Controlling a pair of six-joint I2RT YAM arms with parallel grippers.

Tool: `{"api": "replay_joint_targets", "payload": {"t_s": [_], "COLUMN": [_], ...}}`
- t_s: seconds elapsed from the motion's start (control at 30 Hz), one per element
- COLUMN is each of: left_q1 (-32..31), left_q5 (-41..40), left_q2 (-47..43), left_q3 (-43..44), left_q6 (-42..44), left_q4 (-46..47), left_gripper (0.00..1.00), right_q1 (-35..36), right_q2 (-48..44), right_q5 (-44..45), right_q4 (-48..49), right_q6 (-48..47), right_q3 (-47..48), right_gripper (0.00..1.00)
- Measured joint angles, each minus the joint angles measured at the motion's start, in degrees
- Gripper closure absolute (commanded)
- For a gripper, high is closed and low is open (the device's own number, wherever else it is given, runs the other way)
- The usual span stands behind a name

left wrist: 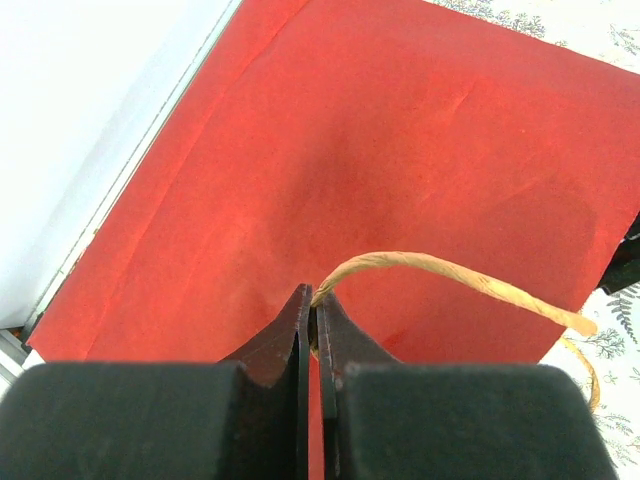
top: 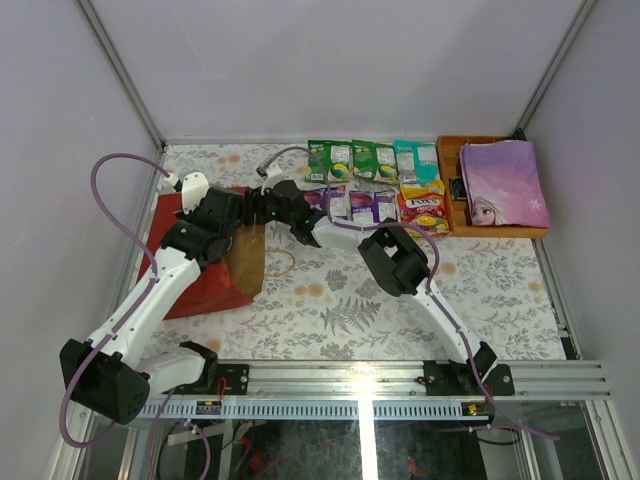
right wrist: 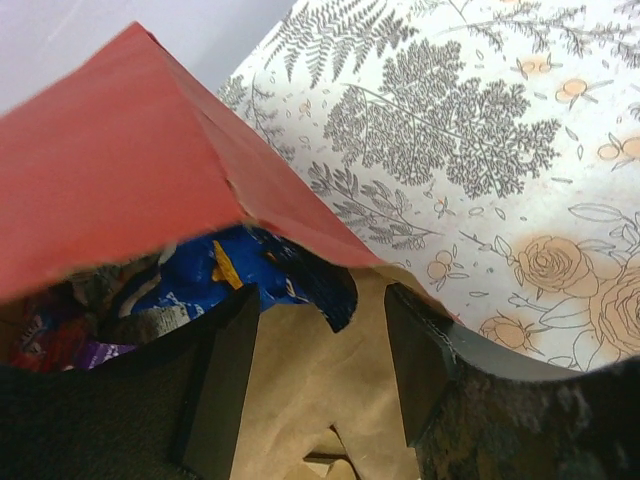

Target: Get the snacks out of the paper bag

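**Left fingers** point(left wrist: 305, 330): black and wedge-shaped, pressed fully together on the tan twisted-paper handle point(left wrist: 450, 272) of the tall red paper bag point(left wrist: 400, 130). The bag lies on its side at the left of the floral-printed worktop point(right wrist: 480, 130), and its matte outer face is faintly creased.

**Right fingers** point(right wrist: 232, 345): spread wide and holding nothing, they sit at the bag's open mouth over the brown kraft lining point(right wrist: 300, 390). Just beyond their tips, inside the bag, lies a glossy, crinkled blue foil bag point(right wrist: 215, 272), with dim purple foil point(right wrist: 95, 352) deeper in.

**Beyond the bag:** flat glossy packets lie in two rows, with purple packets point(top: 372, 207) and yellow-red packets point(top: 423, 203) nearer, and green packets point(top: 330, 160) and a teal packet point(top: 415, 158) behind.

**Far right:** an orange-brown wooden tray point(top: 450, 150) carries a purple princess cloth item.
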Motion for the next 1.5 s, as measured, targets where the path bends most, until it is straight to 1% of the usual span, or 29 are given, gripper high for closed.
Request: {"api": "replay_joint_targets", "payload": {"t_s": [0.4,0.47,0.53,0.57,0.6,0.83,0.9,0.97,1.07,1.2,1.27,1.37,1.5], "left_q1": [0.00,0.00,0.00,0.00,0.00,0.00,0.02,0.04,0.28,0.90,1.27,1.88,2.19], "left_q5": [0.57,0.57,0.57,0.57,0.59,0.59,0.55,0.52,0.46,0.17,0.04,-0.11,-0.24], "left_q2": [0.02,0.02,0.02,0.02,0.02,0.02,0.02,0.02,0.02,0.00,0.00,-0.33,-1.29], "left_q3": [0.00,0.00,0.00,0.00,0.00,0.00,0.00,0.00,0.00,0.00,0.00,0.00,0.00], "left_q6": [0.20,0.22,0.26,0.28,0.35,0.44,0.44,0.42,0.35,0.07,-0.09,-0.33,-0.52], "left_q4": [0.07,0.07,0.07,0.09,0.09,0.11,0.11,0.11,0.09,0.09,0.09,0.09,0.09], "left_gripper": [1.00,1.00,1.00,1.00,1.00,1.00,1.00,1.00,1.00,1.00,1.00,1.00,1.00], "right_q1": [0.00,0.00,0.00,0.02,0.02,0.04,0.04,0.07,0.04,0.11,0.17,0.55,1.25], "right_q2": [1.75,1.75,1.75,1.75,1.75,1.62,0.57,-2.25,-9.29,-23.15,-29.57,-38.27,-42.75], "right_q5": [-0.83,-0.81,-0.81,-0.81,-0.83,-0.87,-0.94,-1.14,-2.56,-3.85,-4.35,-6.29,-8.35], "right_q4": [-0.57,-0.50,-0.52,-0.59,-0.57,-0.02,1.01,1.53,2.27,3.52,4.24,5.84,7.15], "right_q6": [1.18,1.29,1.46,1.55,1.60,1.99,2.03,2.43,3.39,4.83,5.33,5.51,5.49], "right_q3": [1.49,1.86,2.23,2.45,2.69,2.47,-0.42,-6.03,-17.11,-31.71,-35.85,-38.12,-38.12], "right_gripper": [0.60,0.69,0.84,0.95,0.99,1.00,1.00,1.00,1.00,1.00,1.00,1.00,1.00]}}
